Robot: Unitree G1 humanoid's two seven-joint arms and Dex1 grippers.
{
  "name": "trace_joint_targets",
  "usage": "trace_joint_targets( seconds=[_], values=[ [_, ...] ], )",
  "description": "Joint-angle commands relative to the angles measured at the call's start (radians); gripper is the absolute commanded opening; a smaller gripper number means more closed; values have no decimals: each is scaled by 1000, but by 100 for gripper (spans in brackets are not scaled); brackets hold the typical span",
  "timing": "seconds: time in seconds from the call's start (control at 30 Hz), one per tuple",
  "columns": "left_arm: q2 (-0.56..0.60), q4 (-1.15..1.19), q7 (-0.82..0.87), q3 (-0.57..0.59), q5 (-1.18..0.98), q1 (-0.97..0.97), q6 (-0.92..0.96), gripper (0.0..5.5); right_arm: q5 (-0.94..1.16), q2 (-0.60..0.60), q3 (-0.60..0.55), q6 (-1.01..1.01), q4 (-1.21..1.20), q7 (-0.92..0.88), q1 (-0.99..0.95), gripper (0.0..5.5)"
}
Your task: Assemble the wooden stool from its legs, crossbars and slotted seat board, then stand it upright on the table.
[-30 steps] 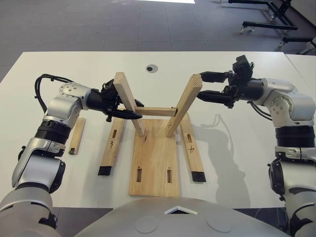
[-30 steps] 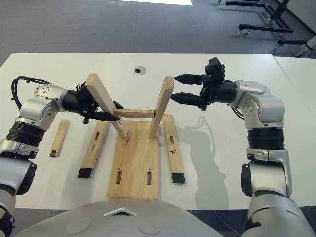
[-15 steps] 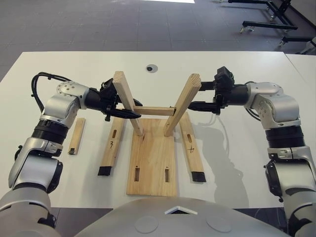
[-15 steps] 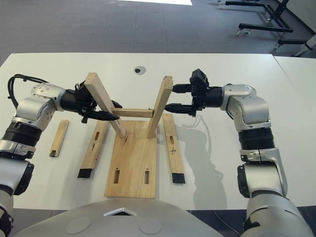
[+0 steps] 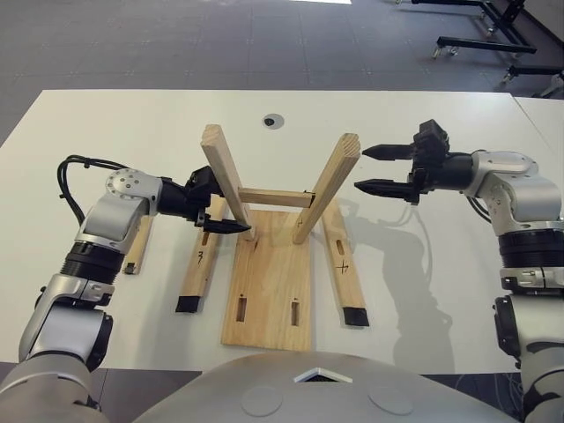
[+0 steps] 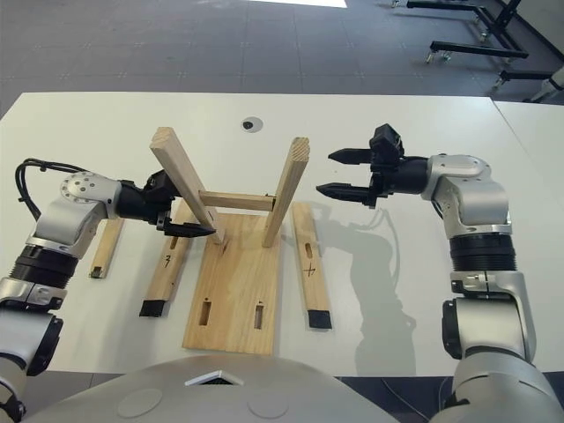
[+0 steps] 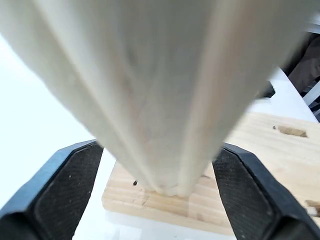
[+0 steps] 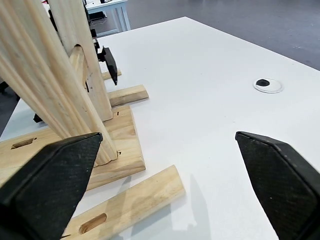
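The slotted seat board point(image 5: 269, 291) lies flat on the white table. Two legs stand slanted in its far slots, the left leg point(image 5: 226, 176) and the right leg point(image 5: 329, 185), joined by a crossbar point(image 5: 275, 197). My left gripper point(image 5: 227, 216) is open low at the left leg's foot, with its black fingers point(image 7: 65, 195) on either side of the wood. My right gripper point(image 5: 360, 169) hangs open to the right of the right leg's top, apart from it. The same leg rises close by in the right wrist view point(image 8: 35, 85).
Two loose slotted legs lie beside the board, one on its left point(image 5: 199, 269), one on its right point(image 5: 342, 273). A short crossbar point(image 5: 137, 242) lies further left. A round grommet point(image 5: 273, 121) sits in the table's far middle. Wheeled frames point(image 5: 493, 44) stand on the floor beyond.
My left gripper let go of the left leg and slid down to its foot. My right gripper drew back from the right leg, rightward and a little down.
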Motion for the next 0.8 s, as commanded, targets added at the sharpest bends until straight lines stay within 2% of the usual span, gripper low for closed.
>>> trace_joint_targets(
  seconds=[0.03, 0.1, 0.27, 0.37, 0.43, 0.6, 0.8],
  values=[
    [77, -169, 33, 116, -65, 115, 48, 377, 42, -8, -53, 11, -11, -7, -68, 490],
    [107, -255, 57, 202, -113, 180, 67, 377, 87, 10, -79, 39, -54, -19, -85, 490],
    [158, -372, 139, 553, -295, 297, 127, 377, 235, 78, -180, 105, -172, -128, -158, 490],
    [138, -335, 195, 694, -404, 228, 123, 377, 318, 115, -206, 139, -269, -179, -182, 490],
    [74, -310, 274, 702, -500, 96, 145, 377, 361, 138, -195, 156, -344, -200, -188, 490],
    [-109, -265, 449, 583, -582, -149, 191, 377, 388, 180, -132, 157, -421, -213, -189, 490],
    [-129, -285, 530, 550, -673, -246, 318, 377, 413, 179, -134, 160, -448, -230, -245, 490]
  ],
)
